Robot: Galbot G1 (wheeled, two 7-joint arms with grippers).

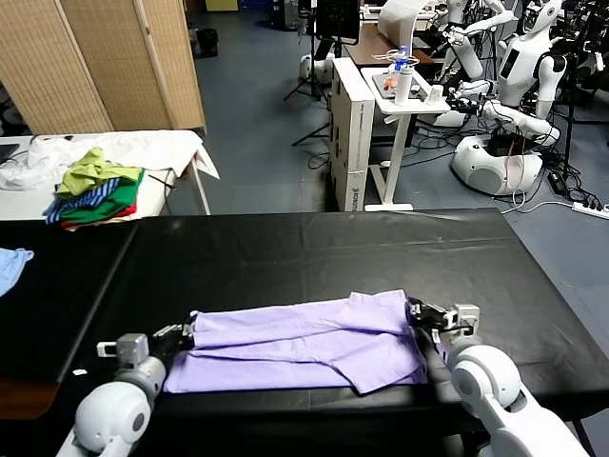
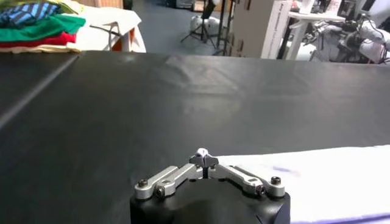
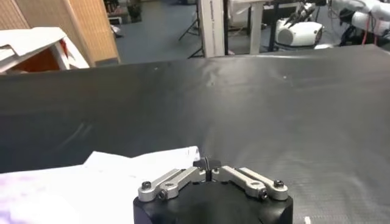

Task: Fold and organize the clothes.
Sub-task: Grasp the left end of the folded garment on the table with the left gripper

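Head view: the pale lavender T-shirt (image 1: 304, 343) lies folded lengthwise into a long band on the black worktop (image 1: 314, 248), close to the worktop's near edge and running parallel to it. The left end effector (image 1: 183, 333) sits at the T-shirt's left end, touching the fabric edge; the right end effector (image 1: 419, 316) sits at the T-shirt's right end, by the upper corner of the band. In the left wrist view the fingertips meet at a point with no gap: the left end effector (image 2: 203, 160) is closed at the edge of the T-shirt (image 2: 329, 176), and the right end effector (image 3: 208, 164) is partly open at the edge of the T-shirt (image 3: 91, 182). Whether either pinches fabric cannot be told. Beyond the T-shirt, past the worktop's far left corner, a pile of green, striped-blue and red clothes (image 1: 95, 195) rests on a white table (image 1: 162, 148). A light blue cloth (image 1: 11, 265) lies at the worktop's left edge.
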